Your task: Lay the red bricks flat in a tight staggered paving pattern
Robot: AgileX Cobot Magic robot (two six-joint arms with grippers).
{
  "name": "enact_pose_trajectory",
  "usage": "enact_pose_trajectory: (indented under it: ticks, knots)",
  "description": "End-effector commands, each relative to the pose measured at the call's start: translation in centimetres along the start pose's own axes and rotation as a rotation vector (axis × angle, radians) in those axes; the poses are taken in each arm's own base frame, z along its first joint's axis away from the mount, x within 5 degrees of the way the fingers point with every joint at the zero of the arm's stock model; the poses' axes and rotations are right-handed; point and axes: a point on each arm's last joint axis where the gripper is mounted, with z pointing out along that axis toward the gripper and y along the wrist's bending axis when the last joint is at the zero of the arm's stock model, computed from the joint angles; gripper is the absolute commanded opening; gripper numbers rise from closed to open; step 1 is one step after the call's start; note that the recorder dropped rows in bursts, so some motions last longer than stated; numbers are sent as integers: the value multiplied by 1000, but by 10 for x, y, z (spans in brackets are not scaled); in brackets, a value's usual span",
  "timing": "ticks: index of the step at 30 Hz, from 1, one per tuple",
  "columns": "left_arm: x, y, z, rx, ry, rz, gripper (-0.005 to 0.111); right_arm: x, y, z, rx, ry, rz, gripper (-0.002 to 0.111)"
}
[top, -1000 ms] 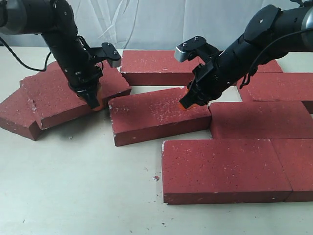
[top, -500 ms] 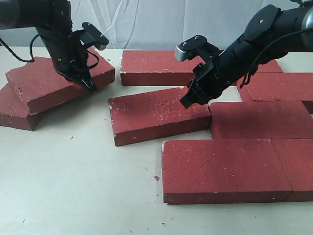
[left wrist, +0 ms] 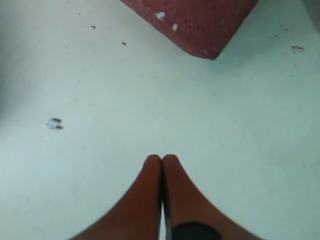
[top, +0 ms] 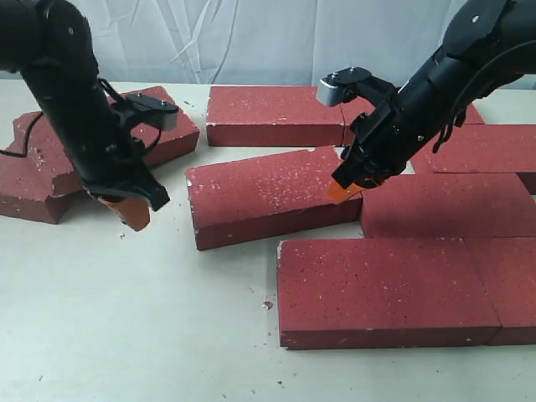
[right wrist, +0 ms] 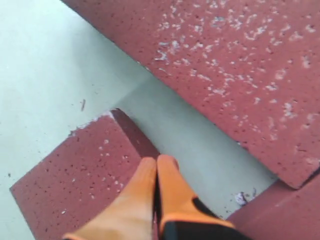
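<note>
Several red bricks lie flat on the table. One tilted brick [top: 268, 197] sits askew in the middle, leaving a wedge gap to the back brick [top: 272, 113]. My right gripper [top: 339, 193] is shut with nothing in it, its tip at that tilted brick's far right corner. In the right wrist view, my right gripper [right wrist: 157, 161] is over the edge of the front brick, beside a gap. My left gripper [top: 134, 213] is shut and empty, low over bare table in front of two overlapping bricks [top: 42, 146]. The left wrist view shows my left gripper [left wrist: 161, 157] and one brick corner [left wrist: 200, 20].
Set bricks fill the right side: a long front brick [top: 381, 289], one behind it [top: 448, 205], another further back [top: 481, 146]. Pale table [top: 126, 318] stretches across the front left. Small crumbs lie near the front brick. A white curtain hangs behind.
My left gripper has come off the top left brick, after pushing it left, and swung forward over bare table. My right gripper has shifted slightly right along the tilted brick's corner.
</note>
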Motion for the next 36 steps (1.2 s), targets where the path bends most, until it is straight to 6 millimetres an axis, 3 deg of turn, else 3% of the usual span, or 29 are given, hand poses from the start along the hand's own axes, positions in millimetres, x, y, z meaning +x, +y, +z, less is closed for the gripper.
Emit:
enact_pose_trajectory:
  ticks: [1,6,9,20,28,36]
  knots:
    - [-6,-5,22,-66,-151,53,0,3,6,14,-8,54,-63,0]
    - [-15,-13,52,-75,-131,178,0,8,4,31,-22,120,-78,0]
    - [-22,-12,60,-73,-128,181,0,10,2,37,-15,144,-89,0]
    - [-39,-5,64,-126,-240,168,0,8,-17,55,97,108,-96,0]
    - [-47,-1,62,-180,-330,166,0,1,-26,55,189,35,-100,0]
    - [-55,9,81,-229,-376,160,0,-3,-31,54,250,-14,-104,0]
